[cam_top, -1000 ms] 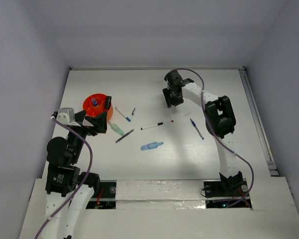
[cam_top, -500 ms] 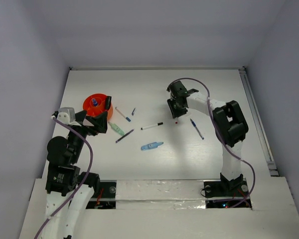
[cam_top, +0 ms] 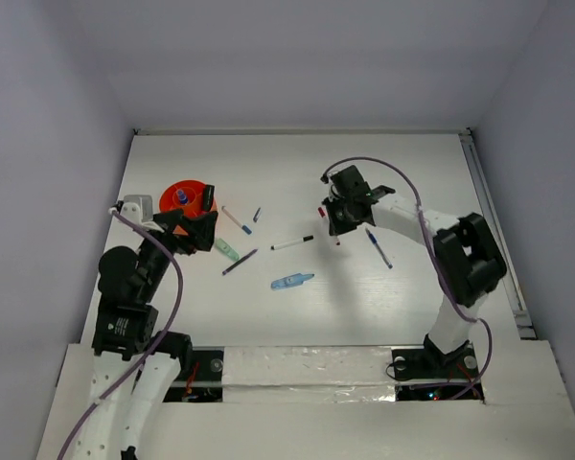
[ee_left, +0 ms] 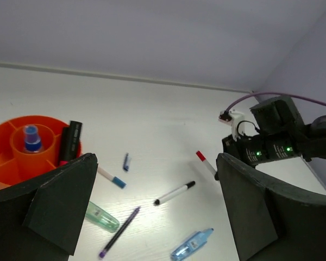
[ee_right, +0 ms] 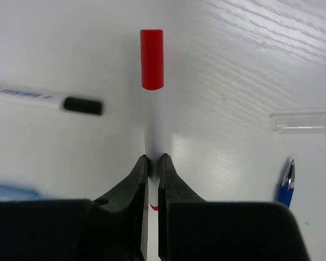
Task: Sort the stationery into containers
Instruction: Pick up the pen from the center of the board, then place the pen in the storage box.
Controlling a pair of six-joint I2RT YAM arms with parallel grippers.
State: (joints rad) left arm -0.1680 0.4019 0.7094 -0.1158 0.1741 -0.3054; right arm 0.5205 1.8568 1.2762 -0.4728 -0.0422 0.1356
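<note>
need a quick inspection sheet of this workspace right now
surface: white table, no spills seen
job's things: orange cup holds blue-capped bottle and black highlighter; green marker, purple pen and blue marker among those lying loose
clutter: clear tube
grippers: left gripper open by the cup; right gripper shut on red-capped pen
cables: purple cables loop along both arms
surroundings: plain pale walls, nothing else seen

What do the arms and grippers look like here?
Left arm and right arm: white links, black joints, a purple cable looping along each. Left gripper and right gripper are black, with wedge-shaped fingers. Green lights show on the right one.
</note>
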